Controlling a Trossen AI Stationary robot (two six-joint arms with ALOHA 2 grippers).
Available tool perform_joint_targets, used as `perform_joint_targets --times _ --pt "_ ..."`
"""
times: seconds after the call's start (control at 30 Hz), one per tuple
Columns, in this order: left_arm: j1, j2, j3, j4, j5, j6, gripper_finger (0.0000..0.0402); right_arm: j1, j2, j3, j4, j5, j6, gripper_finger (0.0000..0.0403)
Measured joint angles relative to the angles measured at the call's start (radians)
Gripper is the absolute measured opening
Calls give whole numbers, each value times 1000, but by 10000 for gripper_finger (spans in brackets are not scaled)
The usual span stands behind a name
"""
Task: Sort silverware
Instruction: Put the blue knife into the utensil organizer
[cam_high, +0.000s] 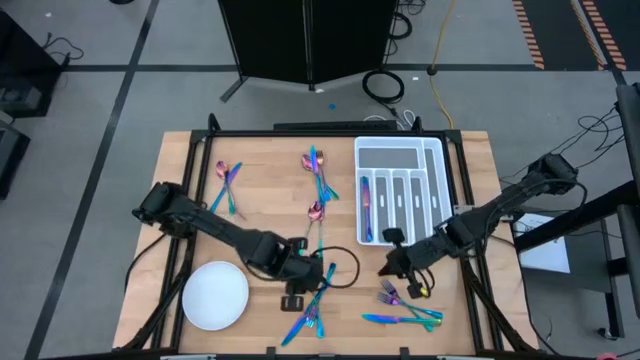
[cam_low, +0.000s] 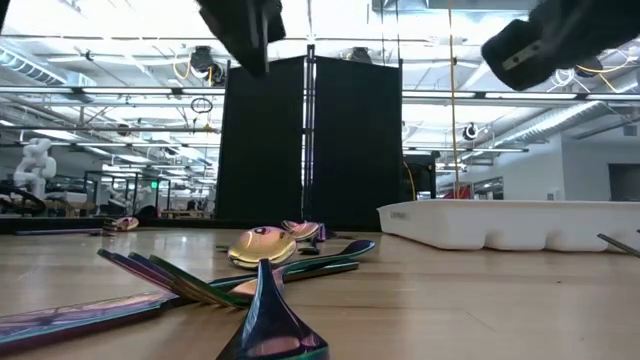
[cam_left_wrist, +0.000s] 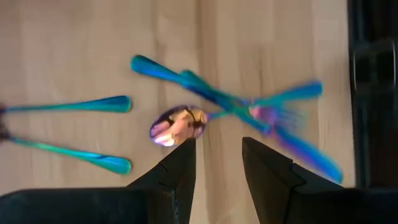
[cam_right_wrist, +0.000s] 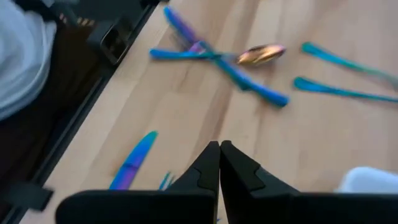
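Left gripper (cam_left_wrist: 216, 160) fingers parted, empty, above glossy iridescent spoon (cam_left_wrist: 178, 125) on wood-grain table (cam_left_wrist: 74, 50). Right gripper (cam_right_wrist: 219, 163) pinched shut, empty, above table.

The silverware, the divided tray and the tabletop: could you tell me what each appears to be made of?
Silverware: likely metal with an iridescent rainbow coating; it mirrors light in pink, blue and teal. Divided tray: probably white plastic, with smooth, matte moulded walls. Tabletop: wood, showing pale planks and grain.

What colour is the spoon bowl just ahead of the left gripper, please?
Pinkish gold, on the spoon bowl; clearest in the left wrist view.
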Motion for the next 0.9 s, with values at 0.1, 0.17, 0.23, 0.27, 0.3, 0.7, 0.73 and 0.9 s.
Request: perform_joint_targets --times 0.1,0.17,0.23,0.27,0.3,0.7,0.73,0.9 --pt "-31 0 0 -15 -54 -152 131 23 18 0 1 -1 -36 0" --pt "-57 0 0 -46 -109 -212 131 17 16 16 -24 0 -123 0" --pt "-80 0 0 -87 -184 -256 131 -5 9 53 -47 1 -200 0" --pt "-88 0 0 -102 -215 -277 131 -16 5 76 -49 1 -221 0" --pt "-94 0 0 -110 -245 -297 131 -27 2 97 -48 3 -229 0" --pt "30 0 0 -89 -416 -439 132 16 44 151 -42 90 10 0" --pt "61 0 0 -91 -402 -424 132 29 54 151 -39 114 40 0" --pt "222 0 0 -86 -283 -290 132 113 104 151 -46 157 198 0"
